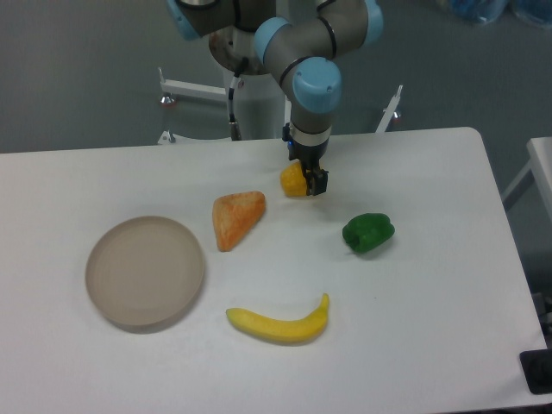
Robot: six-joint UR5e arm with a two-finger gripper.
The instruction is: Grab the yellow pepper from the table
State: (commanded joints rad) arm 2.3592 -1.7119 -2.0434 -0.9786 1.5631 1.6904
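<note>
Camera view from the front of the table, looking slightly down: the arm's gripper is down low at the yellow pepper, toward the far side of the white top. Dark fingers press against the pepper's right flank, and part of the pepper is hidden behind them. From where I stand the gripper looks clenched on the pepper, though the far finger is out of sight. Whether the pepper rests on the surface or is raised just off it I cannot tell; it sits very close to the tabletop either way.

Taking the yellow pepper as the mark: the orange wedge lies just to its left and a little nearer the camera, apart from it, its point turned toward the front. A green pepper sits to the right of it and nearer the camera, also clear of it. The banana lies well in front of it, curved with its ends turned up toward the far side. A round beige plate is well off to the left and forward of it, beyond the wedge.

Behind the pepper, the arm's grey links and blue joint caps rise up out of view.
</note>
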